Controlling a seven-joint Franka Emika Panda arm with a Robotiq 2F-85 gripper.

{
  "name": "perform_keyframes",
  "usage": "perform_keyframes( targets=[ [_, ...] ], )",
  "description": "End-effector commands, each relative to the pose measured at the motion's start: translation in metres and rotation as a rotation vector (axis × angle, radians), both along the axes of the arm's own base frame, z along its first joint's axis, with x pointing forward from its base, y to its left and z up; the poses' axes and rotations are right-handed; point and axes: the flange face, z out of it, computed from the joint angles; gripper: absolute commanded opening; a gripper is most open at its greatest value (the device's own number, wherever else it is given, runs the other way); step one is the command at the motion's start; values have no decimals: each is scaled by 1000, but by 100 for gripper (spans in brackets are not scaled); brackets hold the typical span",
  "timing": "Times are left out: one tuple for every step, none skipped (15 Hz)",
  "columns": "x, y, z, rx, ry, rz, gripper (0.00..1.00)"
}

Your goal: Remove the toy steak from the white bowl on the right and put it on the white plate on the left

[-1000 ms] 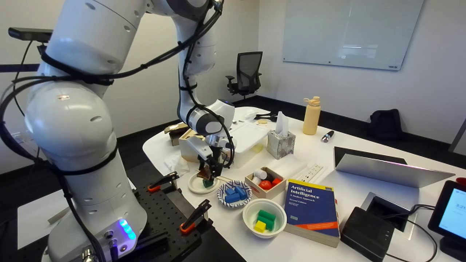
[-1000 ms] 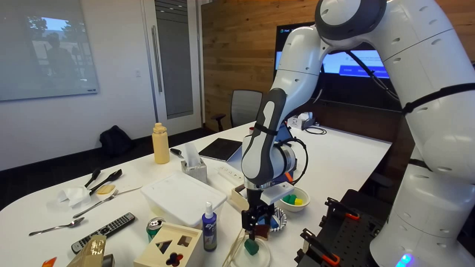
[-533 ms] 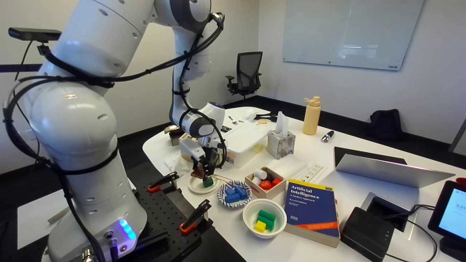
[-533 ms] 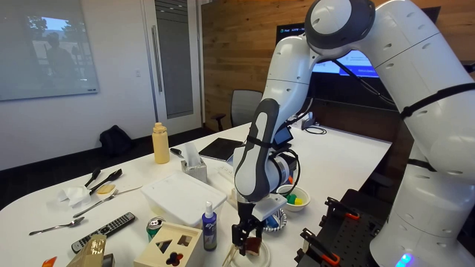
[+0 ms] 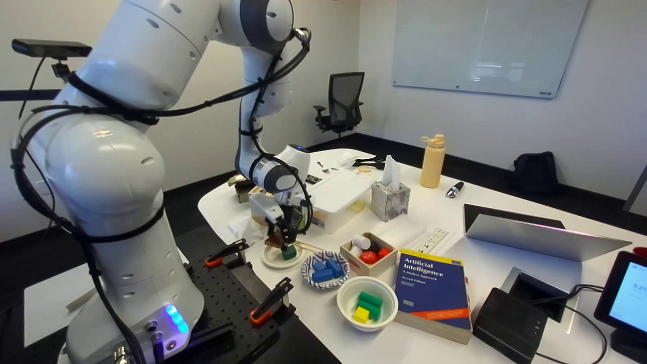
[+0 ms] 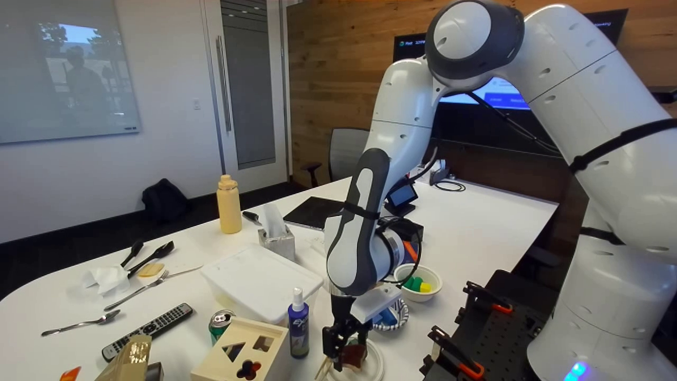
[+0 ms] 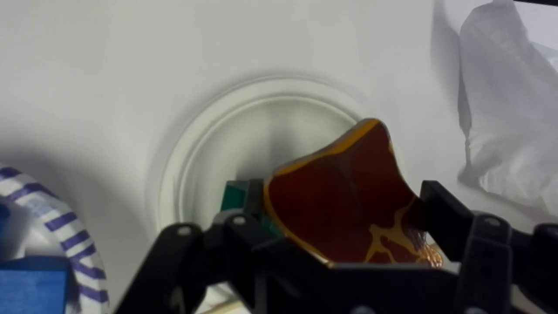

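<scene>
Near the wrist view's centre, the gripper (image 7: 344,196) pinches the toy steak (image 7: 333,203) over the white plate (image 7: 235,139). Placing seems in hand; next, lower gently and release.

A yellow water bottle (image 5: 431,164) stands near the far edge of the table (image 5: 429,207) in an exterior view, a tissue box (image 5: 388,205) set farther in. Blue blocks (image 5: 322,275) lie in a patterned bowl (image 5: 344,278) close to the near edge, and an "Artificial Intelligence" textbook (image 5: 429,285) rests well in from it. A spoon (image 6: 82,323), a fork (image 6: 135,292) and a remote control (image 6: 148,330) lie toward the curved left corner in an exterior view.
</scene>
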Motion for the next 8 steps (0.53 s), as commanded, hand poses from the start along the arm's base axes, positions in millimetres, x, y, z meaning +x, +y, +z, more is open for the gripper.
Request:
perform_keyframes(
  targets=[
    [3, 6, -8, -22, 2, -23, 63],
    [3, 6, -8, -25, 4, -24, 63],
    [2, 5, -8, -28, 6, -25, 63],
    [1, 4, -9, -30, 8, -26, 88],
    [1, 4, -9, -33, 9, -29, 97],
    [1, 4, -9, -34, 11, -35, 97],
    [0, 4, -10, -34, 15, -33, 100],
    [-1, 3, -12, -35, 19, -34, 100]
  ],
)
